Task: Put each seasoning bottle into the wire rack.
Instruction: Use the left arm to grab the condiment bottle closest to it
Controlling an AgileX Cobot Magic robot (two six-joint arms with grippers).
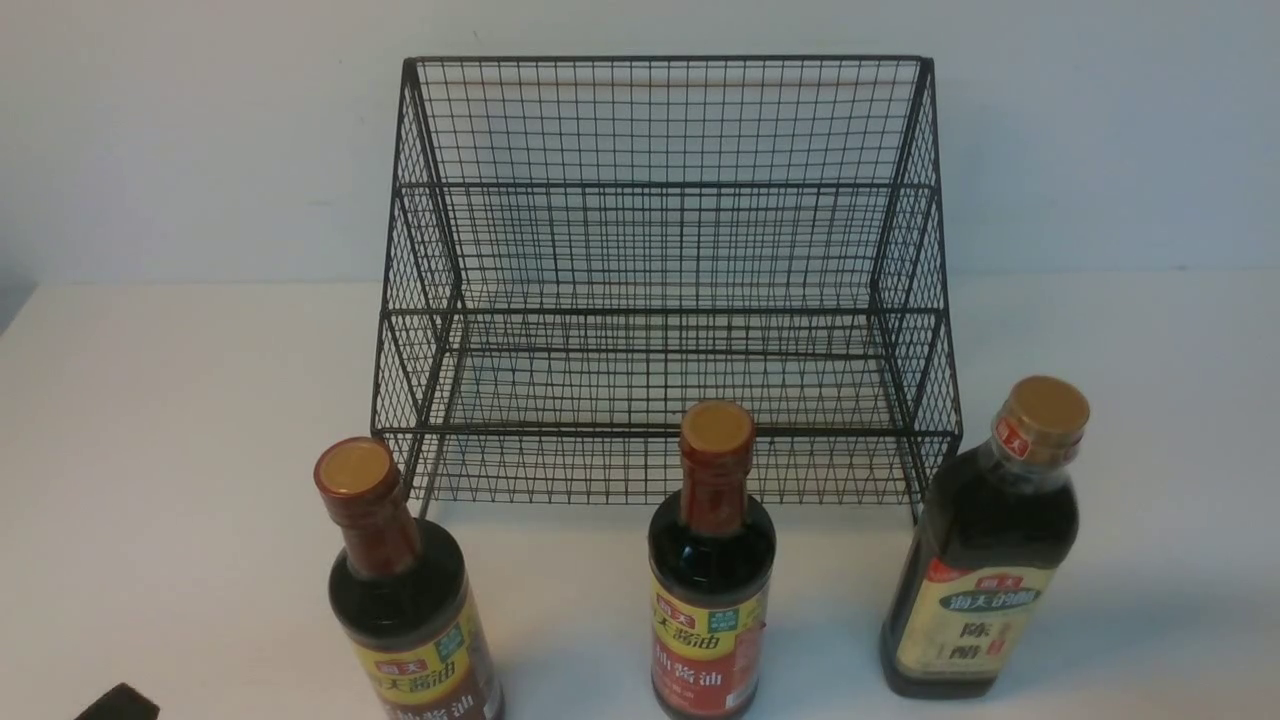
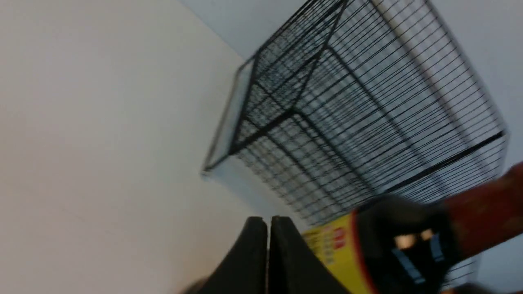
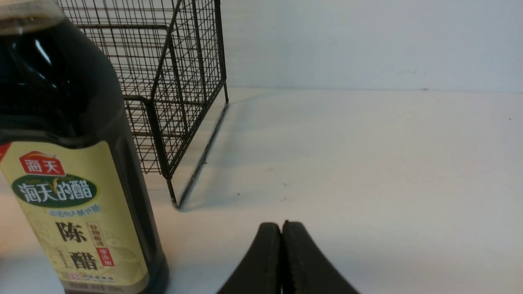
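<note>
While all three dark-liquid bottles stand upright on the white table [image 1: 180, 450] just in front of the wire rack [image 1: 660, 250], none sits in its two tiers. The left slim bottle [image 1: 410, 600] and middle slim bottle [image 1: 712, 590] have gold caps, red necks and yellow-red labels; the squarish bottle [image 1: 985, 560], at the right, wears cream. The left gripper [image 2: 267, 222] and right gripper [image 3: 282, 226] are pressed closed, gripping nothing; the blurred left one seems close beside a slim bottle.

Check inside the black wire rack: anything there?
Both tiers of the black wire-mesh rack look bare. The middle red-necked dark bottle covers a small patch of its lower front.
</note>
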